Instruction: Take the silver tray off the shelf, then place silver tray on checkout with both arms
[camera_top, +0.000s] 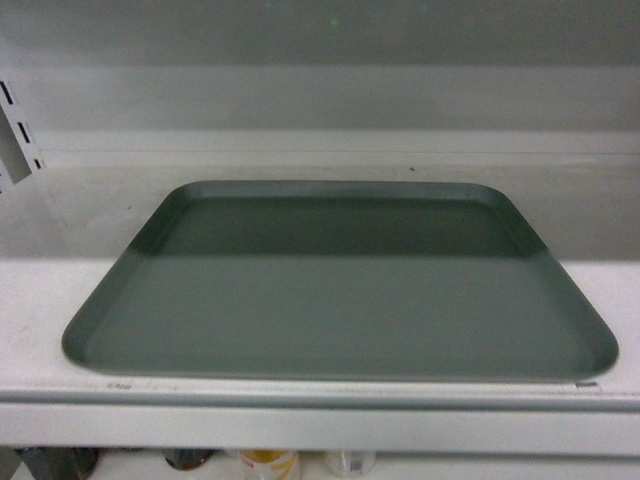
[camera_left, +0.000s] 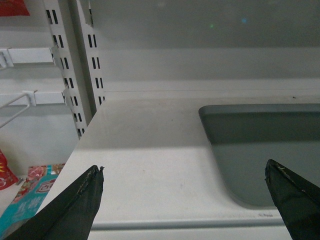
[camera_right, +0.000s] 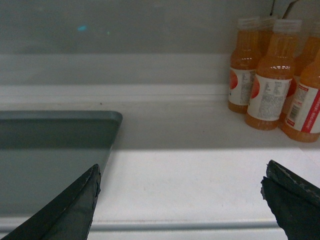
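The silver tray (camera_top: 340, 290) lies flat on the white shelf board (camera_top: 40, 300), filling most of the head view; no arm shows there. In the left wrist view my left gripper (camera_left: 184, 172) is open in front of the shelf edge, with the silver tray's left end (camera_left: 265, 145) ahead on the right, near the right finger. In the right wrist view my right gripper (camera_right: 180, 177) is open too, and the silver tray's right end (camera_right: 50, 150) sits ahead by the left finger. Neither gripper touches the tray. The checkout is out of view.
Several orange drink bottles (camera_right: 272, 80) stand at the back right of the shelf. Slotted shelf uprights (camera_left: 82, 70) rise on the left, with wire hooks and coloured packets (camera_left: 30, 192) beyond. Bottle tops (camera_top: 270, 462) show on the shelf below.
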